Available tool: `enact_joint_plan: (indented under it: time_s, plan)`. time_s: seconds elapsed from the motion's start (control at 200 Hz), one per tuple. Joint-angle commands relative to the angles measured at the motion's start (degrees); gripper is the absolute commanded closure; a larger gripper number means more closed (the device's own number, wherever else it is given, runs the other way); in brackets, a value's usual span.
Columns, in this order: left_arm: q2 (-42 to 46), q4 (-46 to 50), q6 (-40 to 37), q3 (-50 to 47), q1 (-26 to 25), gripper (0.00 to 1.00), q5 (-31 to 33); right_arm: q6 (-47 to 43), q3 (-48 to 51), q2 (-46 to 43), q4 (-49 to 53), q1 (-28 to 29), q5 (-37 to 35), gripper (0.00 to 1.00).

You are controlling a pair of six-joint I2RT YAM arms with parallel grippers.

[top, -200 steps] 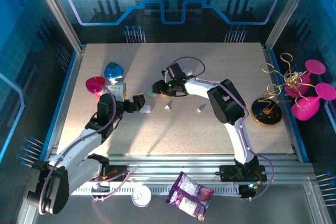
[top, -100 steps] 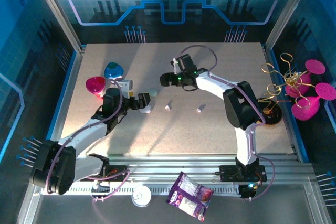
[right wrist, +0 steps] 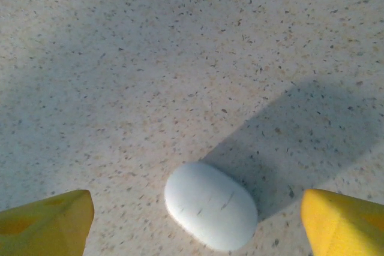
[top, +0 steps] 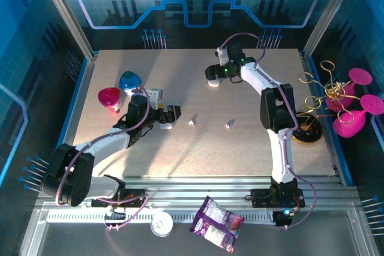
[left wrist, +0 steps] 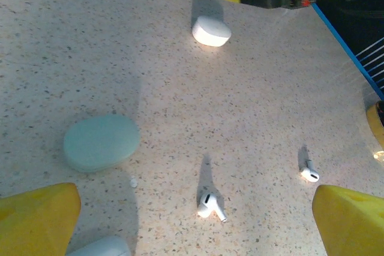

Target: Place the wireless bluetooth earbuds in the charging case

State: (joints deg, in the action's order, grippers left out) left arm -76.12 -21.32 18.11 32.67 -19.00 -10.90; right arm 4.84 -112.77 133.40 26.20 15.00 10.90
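Two earbuds lie on the speckled table: one [left wrist: 209, 203] [top: 192, 122] sits on the table between the fingers of my open left gripper [left wrist: 195, 226] [top: 171, 116], untouched, and the other [left wrist: 309, 172] [top: 229, 125] lies further right. A mint case [left wrist: 101, 142] rests shut to the left of the jaws, and the edge of a pale case [left wrist: 99, 249] shows at the bottom. Towards the back, my right gripper [right wrist: 198, 220] [top: 213, 78] hovers open over a shut white case [right wrist: 210, 205] [left wrist: 211, 31] [top: 213, 84]. That case lies flat between the yellow fingertips [right wrist: 48, 220], clear of both.
A blue object [top: 129, 80] and a pink one [top: 109, 97] stand at the left of the table. A gold wire stand with pink discs [top: 336, 103] stands beyond the right edge. A snack bag [top: 216, 223] and a white lid [top: 161, 225] lie in front of the rail.
My right gripper has swung back and to the right and its jaws have spread wide; the white case now lies free under it. My left gripper has reached right towards the earbuds.
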Motion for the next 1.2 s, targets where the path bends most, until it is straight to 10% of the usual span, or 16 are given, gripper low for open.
enact_joint_plan:
  time_s: [0.0, 0.315, 0.926, 1.196]
  plan:
    - [-1.19, -0.70, 0.53, 2.49, -0.83, 0.01, -1.52, -2.69, -6.75, 5.51, 7.71, 0.16, 4.97, 0.10]
    - [-1.94, -0.40, 0.85, 3.37, -1.74, 0.01, -1.98, -2.38, -15.56, 13.10, 12.68, 0.29, 9.97, 0.11]
    - [-1.82, -0.65, 1.18, 3.19, -1.74, 0.01, -1.00, -3.55, -3.95, 4.72, 10.28, 2.05, 4.67, 0.39]
    - [-1.38, 3.53, 1.31, 3.02, -1.09, 0.01, 1.92, -3.66, 0.25, 1.51, 7.53, 2.52, 1.22, 0.35]
